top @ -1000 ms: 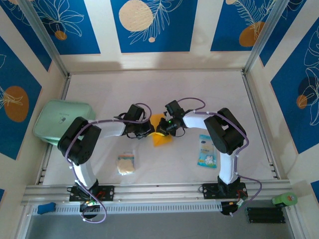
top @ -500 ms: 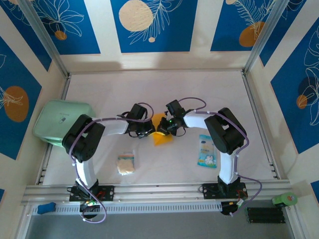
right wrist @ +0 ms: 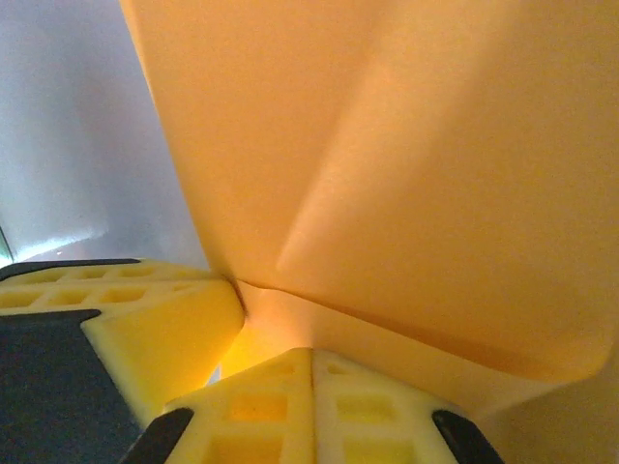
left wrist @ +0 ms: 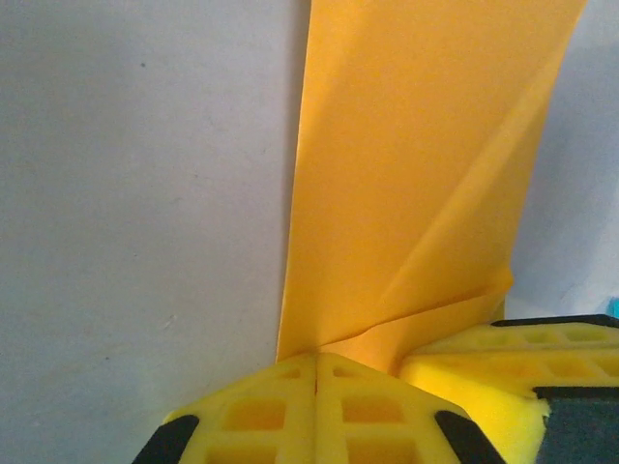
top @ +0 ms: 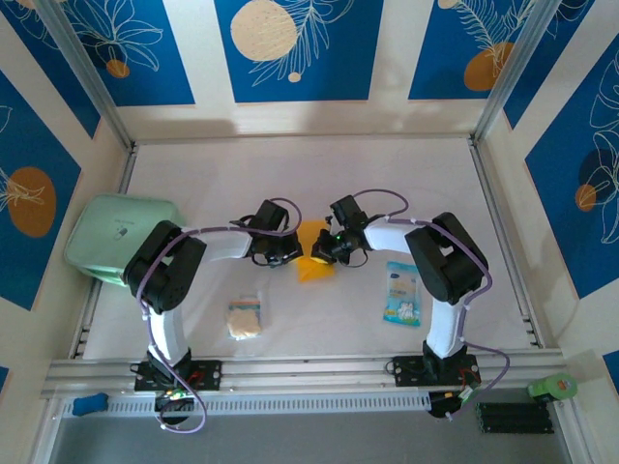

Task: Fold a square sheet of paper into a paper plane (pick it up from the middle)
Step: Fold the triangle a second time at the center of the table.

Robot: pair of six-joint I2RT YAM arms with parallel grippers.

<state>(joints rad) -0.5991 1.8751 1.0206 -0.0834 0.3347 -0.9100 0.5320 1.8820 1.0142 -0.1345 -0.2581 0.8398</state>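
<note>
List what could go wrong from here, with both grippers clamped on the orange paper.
1. The left gripper and right gripper pinch the square sheet of paper side by side, so pulling apart may tear it.
2. The two grippers sit almost against each other and may collide.
3. The sheet buckles near the pinch, which may set a stray crease.

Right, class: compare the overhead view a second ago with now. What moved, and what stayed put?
The left elbow and right elbow swung slightly to the right. The left gripper and right gripper stay shut on the sheet of paper, which holds its place between them. The sponge square, the printed packet and the green box have not moved.
</note>
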